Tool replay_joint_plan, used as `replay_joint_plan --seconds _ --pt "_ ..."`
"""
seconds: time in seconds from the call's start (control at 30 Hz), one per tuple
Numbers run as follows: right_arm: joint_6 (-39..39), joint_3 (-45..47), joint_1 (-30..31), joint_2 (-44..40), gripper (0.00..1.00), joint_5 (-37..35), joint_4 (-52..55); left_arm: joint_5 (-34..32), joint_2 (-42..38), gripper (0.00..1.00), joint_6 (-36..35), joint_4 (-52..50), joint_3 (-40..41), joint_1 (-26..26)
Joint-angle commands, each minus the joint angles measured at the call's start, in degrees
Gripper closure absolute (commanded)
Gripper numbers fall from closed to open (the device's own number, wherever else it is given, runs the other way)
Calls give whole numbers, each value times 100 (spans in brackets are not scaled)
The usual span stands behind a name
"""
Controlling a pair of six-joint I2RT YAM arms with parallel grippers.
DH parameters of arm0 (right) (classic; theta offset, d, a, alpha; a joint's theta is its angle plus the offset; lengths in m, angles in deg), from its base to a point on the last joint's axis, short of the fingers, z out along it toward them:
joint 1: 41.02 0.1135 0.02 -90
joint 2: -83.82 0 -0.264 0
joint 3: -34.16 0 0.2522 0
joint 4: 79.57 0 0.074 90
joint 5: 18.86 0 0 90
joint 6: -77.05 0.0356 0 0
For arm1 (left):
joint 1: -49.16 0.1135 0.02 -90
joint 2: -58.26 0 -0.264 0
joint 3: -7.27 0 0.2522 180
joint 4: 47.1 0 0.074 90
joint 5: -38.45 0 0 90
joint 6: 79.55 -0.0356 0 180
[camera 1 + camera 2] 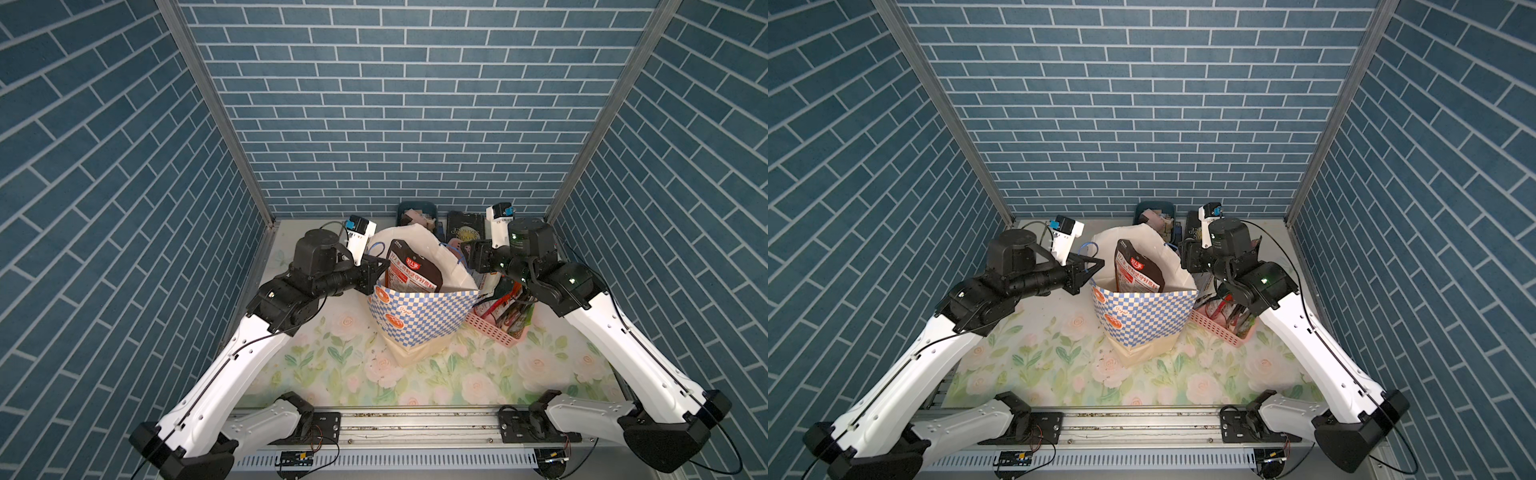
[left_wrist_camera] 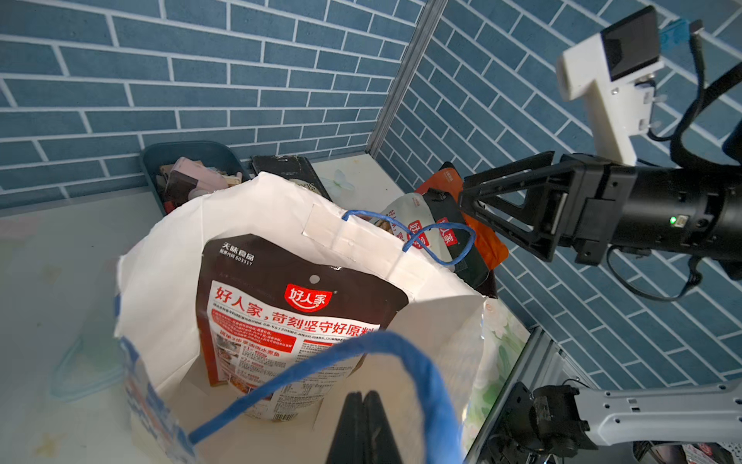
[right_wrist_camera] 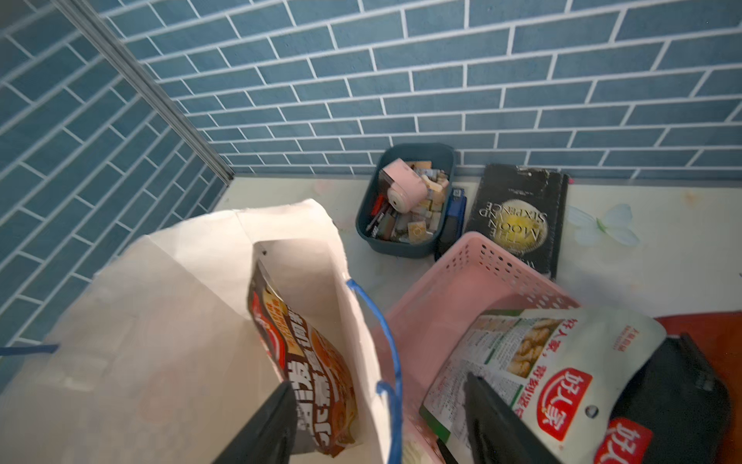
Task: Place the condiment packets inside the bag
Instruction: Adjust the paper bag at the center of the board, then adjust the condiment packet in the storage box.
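The checkered bag (image 1: 419,316) (image 1: 1142,316) stands open mid-table, its white lining (image 2: 168,273) showing. One black condiment packet (image 1: 411,270) (image 2: 289,317) (image 3: 305,361) stands upright inside it. More condiment packets (image 1: 511,307) lie in the pink basket (image 1: 494,330): a white-green one (image 3: 542,361), a black one (image 3: 674,393) and an orange one (image 2: 482,237). My left gripper (image 1: 384,262) (image 2: 363,422) is shut at the bag's left rim; the blue cord handle (image 2: 385,341) arcs around its fingers. My right gripper (image 1: 476,255) (image 3: 377,401) is open and empty, straddling the bag's right rim.
A dark blue tub (image 1: 415,208) (image 3: 401,249) of small odds and ends and a black book (image 1: 465,226) (image 3: 518,217) sit against the back wall. The pink basket (image 3: 473,281) touches the bag's right side. Brick-pattern walls close in on three sides.
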Motion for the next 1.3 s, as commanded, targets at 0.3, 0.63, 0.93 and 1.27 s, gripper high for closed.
replay_joint_plan --seconds 0.3,0.63,0.93,1.27 --pt "765 172 -1245 -472 34 -407 883 -985 -412 100 -835 -1033 -295 57" --pt "278 -23 -1443 -94 36 734 458 -1396 -551 100 -963 -1247 -681 70" --pt "285 -93 -1444 207 32 363 928 -1645 -621 100 -967 -1171 -678 65" --pt "624 301 -1496 -386 34 94 1360 -1932 -878 100 -931 -1038 -214 77"
